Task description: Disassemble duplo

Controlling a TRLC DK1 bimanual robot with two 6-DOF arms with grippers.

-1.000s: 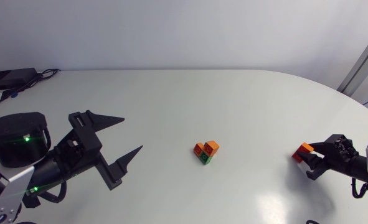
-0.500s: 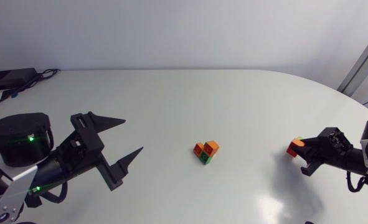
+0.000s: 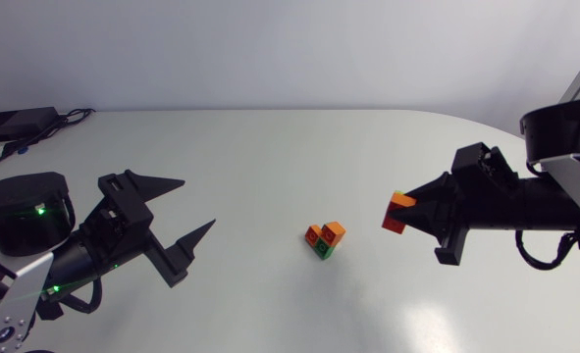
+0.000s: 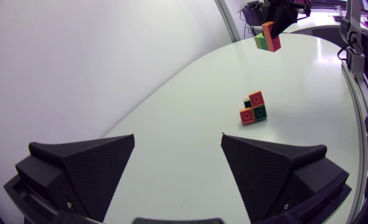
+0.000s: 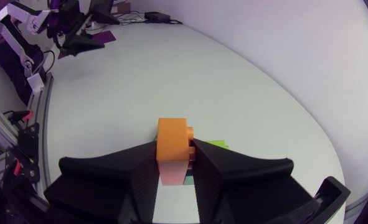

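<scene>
A small duplo cluster [image 3: 325, 239] of orange, red and green bricks stands near the table's middle; it also shows ahead of my left gripper [image 4: 253, 107]. My right gripper [image 3: 414, 211] hangs above the table to the cluster's right, shut on a separate orange, red and green duplo piece [image 3: 399, 213]. In the right wrist view that duplo piece [image 5: 173, 149] sits clamped between the two fingers of the right gripper [image 5: 173, 163]. My left gripper [image 3: 199, 203] stands open and empty well left of the cluster, its fingers [image 4: 96, 165] spread wide. The held piece [image 4: 269, 36] shows far ahead of it.
A black box with cables [image 3: 15, 123] lies at the table's far left corner. My left arm's round wrist camera sits at the left edge. White tabletop [image 3: 299, 157] surrounds the cluster on all sides.
My right arm has risen and swung left towards the middle, carrying the duplo piece with its fingers closed on it. My left gripper has shifted slightly left.
</scene>
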